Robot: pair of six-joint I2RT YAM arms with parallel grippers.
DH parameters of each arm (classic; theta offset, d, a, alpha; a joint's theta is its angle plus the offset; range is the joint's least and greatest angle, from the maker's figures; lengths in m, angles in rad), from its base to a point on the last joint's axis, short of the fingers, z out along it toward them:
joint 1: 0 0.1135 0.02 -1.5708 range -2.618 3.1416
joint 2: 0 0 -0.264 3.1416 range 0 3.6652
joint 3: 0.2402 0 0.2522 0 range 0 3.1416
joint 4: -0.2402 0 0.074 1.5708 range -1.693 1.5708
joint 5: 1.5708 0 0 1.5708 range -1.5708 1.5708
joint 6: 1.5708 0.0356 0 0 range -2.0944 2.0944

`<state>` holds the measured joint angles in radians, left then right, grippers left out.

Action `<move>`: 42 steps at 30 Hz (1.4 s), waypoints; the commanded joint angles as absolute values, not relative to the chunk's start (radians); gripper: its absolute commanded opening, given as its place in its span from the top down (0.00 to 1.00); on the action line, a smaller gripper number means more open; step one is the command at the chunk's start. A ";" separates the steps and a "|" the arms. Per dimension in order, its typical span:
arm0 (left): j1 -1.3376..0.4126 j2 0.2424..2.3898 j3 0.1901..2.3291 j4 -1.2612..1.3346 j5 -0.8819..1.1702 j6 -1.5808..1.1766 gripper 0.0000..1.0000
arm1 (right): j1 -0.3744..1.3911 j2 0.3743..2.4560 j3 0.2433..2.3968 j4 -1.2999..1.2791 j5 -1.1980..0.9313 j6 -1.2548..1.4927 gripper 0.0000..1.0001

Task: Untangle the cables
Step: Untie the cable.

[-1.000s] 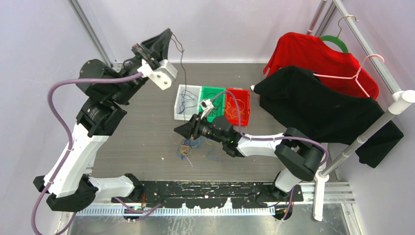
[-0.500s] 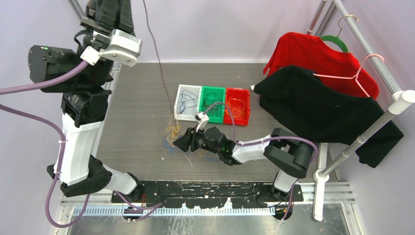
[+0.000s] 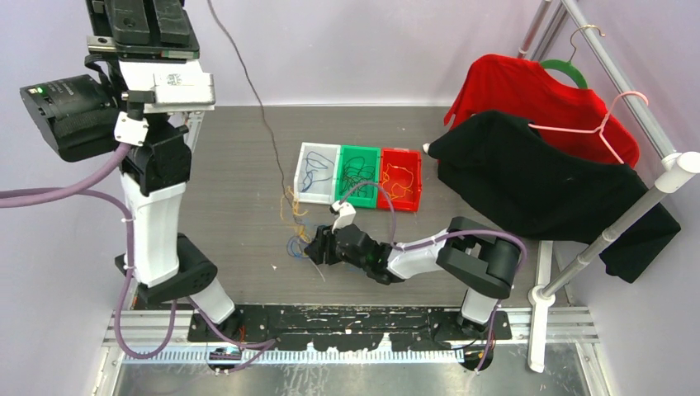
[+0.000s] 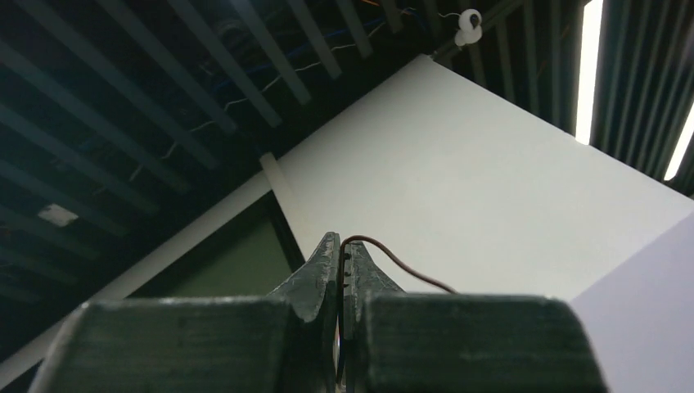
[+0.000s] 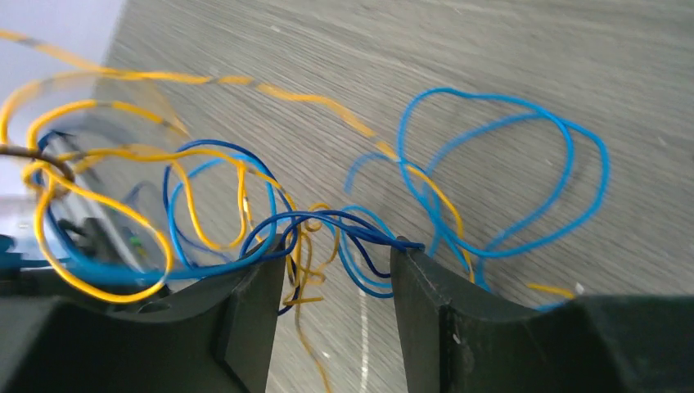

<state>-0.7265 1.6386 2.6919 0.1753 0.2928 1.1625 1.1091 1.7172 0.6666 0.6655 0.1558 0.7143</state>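
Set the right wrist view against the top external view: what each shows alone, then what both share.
Right wrist only: the right claw open, loops of thin blue and yellow wires between its fingers. Top external only: a row of white, green and red plastic bins, and a thin dark wire running up out of frame. Both: that wire tangle on the grey wood-grain tabletop.

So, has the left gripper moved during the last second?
Yes. In the top view the left gripper swung left and upward, away from the white bin, drawing a dark cable with it.
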 commanded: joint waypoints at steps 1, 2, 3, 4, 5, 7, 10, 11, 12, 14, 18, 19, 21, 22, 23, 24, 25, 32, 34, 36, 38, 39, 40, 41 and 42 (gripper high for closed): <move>-0.730 1.644 2.739 0.324 0.321 1.235 1.00 | 1.130 1.702 0.685 0.481 0.324 0.743 0.43; -0.731 1.623 2.697 0.333 0.306 1.224 1.00 | 1.131 1.694 0.687 0.460 0.357 0.752 0.39; -0.731 1.596 2.650 0.332 0.284 1.204 1.00 | 1.131 1.674 0.688 0.418 0.372 0.751 0.36; -0.731 1.567 2.594 0.326 0.262 1.188 1.00 | 1.131 1.644 0.686 0.405 0.378 0.734 0.32; -0.731 1.535 2.537 0.312 0.235 1.178 1.00 | 1.131 1.607 0.681 0.402 0.376 0.703 0.28; -0.730 1.466 2.414 0.246 0.179 1.143 1.00 | 1.131 1.513 0.680 0.382 0.367 0.626 0.23; -0.731 1.334 2.203 0.172 0.139 1.103 1.00 | 1.131 1.356 0.686 0.338 0.335 0.501 0.15; -0.730 1.298 2.097 0.174 0.139 1.110 1.00 | 1.131 1.310 0.691 0.318 0.310 0.452 0.09; -0.731 1.263 2.030 0.167 0.143 1.122 1.00 | 1.131 1.268 0.697 0.299 0.274 0.414 0.06; -0.731 1.205 1.934 0.143 0.153 1.143 1.00 | 1.131 1.195 0.711 0.264 0.224 0.353 0.03; -0.731 1.164 1.845 0.099 0.126 1.127 1.00 | 1.131 1.114 0.743 0.259 0.124 0.279 0.02; -0.731 1.158 1.832 0.087 0.122 1.125 1.00 | 1.131 1.109 0.754 0.271 0.109 0.265 0.03; -0.731 1.149 1.812 0.075 0.118 1.112 1.00 | 1.131 1.127 0.789 0.297 0.101 0.247 0.04; -0.731 1.146 1.809 0.069 0.115 1.102 1.00 | 1.131 1.143 0.806 0.313 0.101 0.243 0.04; -0.731 1.146 1.809 0.059 0.112 1.098 1.00 | 1.131 1.162 0.824 0.326 0.098 0.234 0.04; -0.731 1.147 1.809 0.056 0.105 1.095 1.00 | 1.131 1.186 0.842 0.336 0.095 0.224 0.05; -0.731 1.148 1.809 0.053 0.098 1.091 1.00 | 1.131 1.211 0.867 0.344 0.090 0.219 0.05; -0.731 1.132 1.796 0.029 0.085 1.068 1.00 | 1.108 1.381 0.957 0.450 0.135 0.200 0.12; -0.731 1.126 1.793 0.014 0.080 1.055 1.00 | 1.087 1.429 0.981 0.485 0.125 0.206 0.19; -0.731 1.118 1.795 -0.003 0.073 1.035 1.00 | 1.063 1.466 0.998 0.511 0.120 0.211 0.39; -0.730 1.107 1.795 -0.030 0.049 0.999 1.00 | 1.030 1.478 1.015 0.504 0.086 0.226 0.77; -0.730 1.102 1.796 -0.051 0.024 0.968 1.00 | 1.017 1.470 1.015 0.501 0.075 0.236 0.88; -0.731 1.094 1.797 -0.079 -0.003 0.918 1.00 | 1.012 1.456 1.006 0.512 0.074 0.237 0.93; -0.731 1.087 1.799 -0.117 -0.038 0.854 1.00 | 1.011 1.436 0.985 0.533 0.076 0.236 0.98; -0.732 1.076 1.799 -0.169 -0.069 0.786 1.00 | 1.010 1.415 0.964 0.551 0.077 0.235 0.99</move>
